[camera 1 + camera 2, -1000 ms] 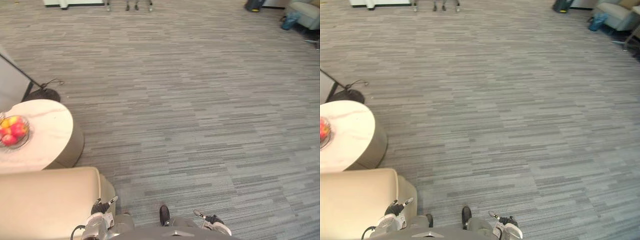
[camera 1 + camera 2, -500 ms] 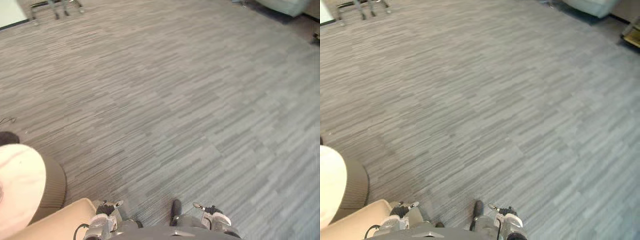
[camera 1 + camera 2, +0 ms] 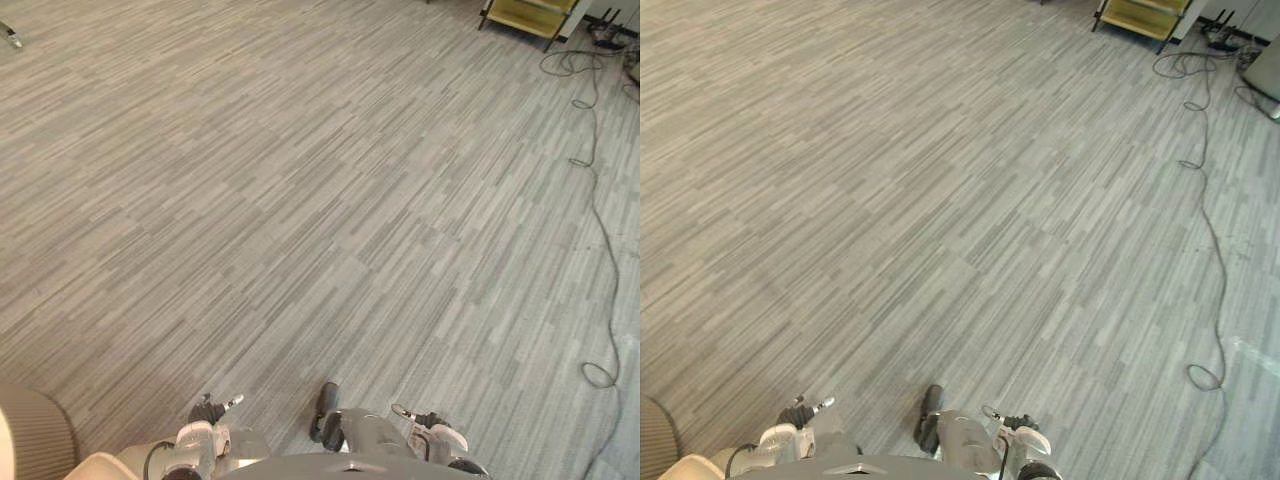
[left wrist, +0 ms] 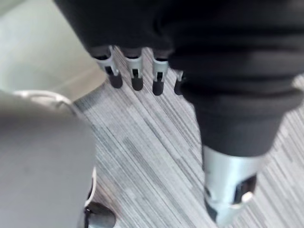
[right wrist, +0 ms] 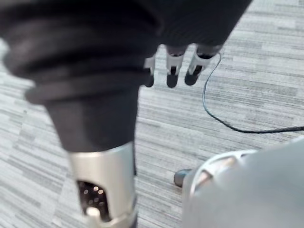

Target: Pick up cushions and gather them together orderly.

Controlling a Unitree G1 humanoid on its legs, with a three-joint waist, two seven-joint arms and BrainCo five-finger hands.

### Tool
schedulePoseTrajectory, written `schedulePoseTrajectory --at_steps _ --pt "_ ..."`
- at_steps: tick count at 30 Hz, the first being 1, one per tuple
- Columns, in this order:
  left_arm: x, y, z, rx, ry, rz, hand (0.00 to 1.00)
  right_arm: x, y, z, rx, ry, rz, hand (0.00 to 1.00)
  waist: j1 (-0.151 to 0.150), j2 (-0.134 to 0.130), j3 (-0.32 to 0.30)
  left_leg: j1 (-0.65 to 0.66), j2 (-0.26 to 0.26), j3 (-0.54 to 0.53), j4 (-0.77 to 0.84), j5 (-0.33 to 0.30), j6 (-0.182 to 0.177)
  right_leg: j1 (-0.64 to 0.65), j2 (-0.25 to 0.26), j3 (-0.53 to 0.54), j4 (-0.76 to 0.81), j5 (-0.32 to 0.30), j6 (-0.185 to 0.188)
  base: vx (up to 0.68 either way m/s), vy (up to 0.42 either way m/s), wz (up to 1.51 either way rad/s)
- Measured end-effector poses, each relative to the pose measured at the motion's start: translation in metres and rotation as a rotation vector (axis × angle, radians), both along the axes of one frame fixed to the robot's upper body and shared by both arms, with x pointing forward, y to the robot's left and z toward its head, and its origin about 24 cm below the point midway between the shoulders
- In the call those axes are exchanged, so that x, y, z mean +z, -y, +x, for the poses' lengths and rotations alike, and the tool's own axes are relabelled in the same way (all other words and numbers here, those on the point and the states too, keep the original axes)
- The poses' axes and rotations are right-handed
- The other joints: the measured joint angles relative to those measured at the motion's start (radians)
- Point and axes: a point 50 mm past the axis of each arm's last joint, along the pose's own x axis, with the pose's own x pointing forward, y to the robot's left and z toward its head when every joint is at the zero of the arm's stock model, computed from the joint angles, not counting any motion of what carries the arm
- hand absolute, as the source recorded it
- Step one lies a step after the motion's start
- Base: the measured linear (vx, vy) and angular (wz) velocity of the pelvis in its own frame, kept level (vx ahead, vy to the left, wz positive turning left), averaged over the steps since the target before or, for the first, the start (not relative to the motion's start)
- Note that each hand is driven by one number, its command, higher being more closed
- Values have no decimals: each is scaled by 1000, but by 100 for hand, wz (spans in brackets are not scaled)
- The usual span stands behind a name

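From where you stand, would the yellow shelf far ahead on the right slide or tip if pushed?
The yellow shelf looks rigid, flat boards on a dark frame, so it probably moves as one piece. On the carpet it would likely drag, not slide. Wheels cannot be seen.

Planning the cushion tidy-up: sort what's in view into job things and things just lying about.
Job: left hand, right hand, both open, holding nothing.
Lying about: yellow wooden shelf; ribbed grey-brown round table base; cream upholstered seat corner; grey striped carpet.
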Motion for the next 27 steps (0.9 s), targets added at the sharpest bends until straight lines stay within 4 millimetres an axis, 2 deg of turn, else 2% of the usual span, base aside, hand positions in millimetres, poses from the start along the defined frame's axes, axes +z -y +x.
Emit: schedulePoseTrajectory --at_steps 1,2,4,6,7,8,9,10,11,13,14,17,18,19,20,21,22,23,24,25,26,27 --pt "1 1 3 12 17 -6 0 1 3 -2 -23 7 -2 0 0 8 12 -51 -12 -47 101 -21 -23 22 4 24 -14 0 0 69 -47 -31" --pt "2 2 4 20 27 -10 0 2 5 0 -34 19 -6 0 1 11 20 -82 -42 -80 131 -34 -37 32 7 43 -25 0 0 68 -21 -46" --pt "3 3 6 28 36 -16 0 2 5 0 -40 21 -3 0 6 11 23 -130 -95 -105 114 -56 -35 43 11 82 -57 0 1 55 4 -44" --pt "4 4 8 32 46 -21 0 2 3 1 -39 22 1 0 20 9 24 -163 -147 -103 21 -63 -31 72 14 112 -134 -3 19 58 -8 -44" --pt "4 8 8 34 47 -32 0 2 4 1 -39 24 -1 0 34 44 12 -177 -144 -106 -62 -63 -29 81 33 116 -128 -19 26 146 -25 -64" --pt "5 7 7 85 76 -46 0 7 7 6 -44 62 -16 0 55 29 22 -233 -152 -138 -136 -58 -63 41 -24 159 161 -171 10 140 -47 -58" --pt "7 8 12 105 97 -53 0 8 8 9 -43 70 -18 0 60 53 41 -239 -137 -154 -150 -46 -60 48 -13 136 186 -180 13 147 -32 -48" --pt "5 9 6 134 85 -64 0 7 9 5 -53 63 -19 0 58 66 42 -250 -143 -209 -169 27 -58 69 8 165 171 -188 41 109 5 -43" --pt "5 4 1 159 80 -55 0 9 8 8 -51 79 -18 0 73 51 27 -255 -161 -223 -202 46 -66 70 9 191 147 -187 44 147 45 -66" --pt "3 -1 -4 184 66 -48 0 8 -3 12 -51 98 3 0 81 34 5 -269 -179 -243 -252 80 -45 65 9 223 106 -186 47 235 100 -74" --pt "3 -7 -6 208 64 -40 0 8 -8 15 -51 106 17 0 92 18 2 -253 -199 -225 -263 91 1 64 -3 268 108 -185 60 309 147 -56" --pt "2 -14 -14 244 46 -29 0 4 -12 1 -71 85 28 0 96 -24 -27 -230 -223 -185 -253 51 34 68 -40 285 121 -200 101 380 146 -29" --pt "1 -18 -17 261 30 -19 0 2 -16 -5 -83 76 40 0 98 -50 -40 -191 -249 -160 -249 15 55 48 -83 294 247 -233 147 495 164 -17" --pt "1 -18 -17 264 24 -16 0 2 -16 -6 -86 76 43 0 99 -55 -42 -171 -259 -151 -251 9 62 25 -97 306 324 -240 163 486 153 -17" --pt "1 -19 -18 261 20 -13 0 2 -16 -5 -92 79 45 0 98 -58 -45 -149 -268 -146 -251 1 70 -4 -111 316 425 -235 182 437 122 -8" --pt "1 -19 -18 235 12 -7 0 3 -14 -4 -100 88 40 0 88 -58 -45 -91 -278 -135 -251 -16 82 -57 -142 313 620 -179 232 486 126 -6" --pt "0 -18 -19 217 7 -3 0 5 -13 -2 -99 99 35 0 79 -55 -45 -38 -277 -136 -258 -43 84 -90 -160 294 748 -102 235 386 75 -4" --pt "0 -18 -20 213 3 -3 0 5 -12 -2 -100 103 33 0 75 -54 -44 -4 -276 -138 -270 -61 81 -101 -175 272 805 -73 234 380 39 -7" --pt "0 -17 -20 208 -1 -5 0 6 -12 -1 -100 107 30 0 67 -43 -38 52 -274 -141 -294 -92 71 -122 -213 225 894 -65 215 379 -19 -8" --pt "0 -14 -16 194 2 -11 0 6 -11 -1 -100 108 30 0 52 -49 -42 121 -266 -149 -330 -118 57 -154 -253 167 949 -91 177 439 -73 -8" --pt "0 -13 -17 193 -3 -15 0 7 -11 0 -101 112 28 0 46 -45 -43 148 -254 -151 -346 -126 51 -172 -258 141 952 -110 167 447 -137 -8" --pt "-2 -10 -19 186 -18 -21 0 6 -9 -1 -105 109 25 0 33 -39 -42 201 -221 -150 -379 -125 39 -206 -255 84 906 -168 142 476 -188 1"
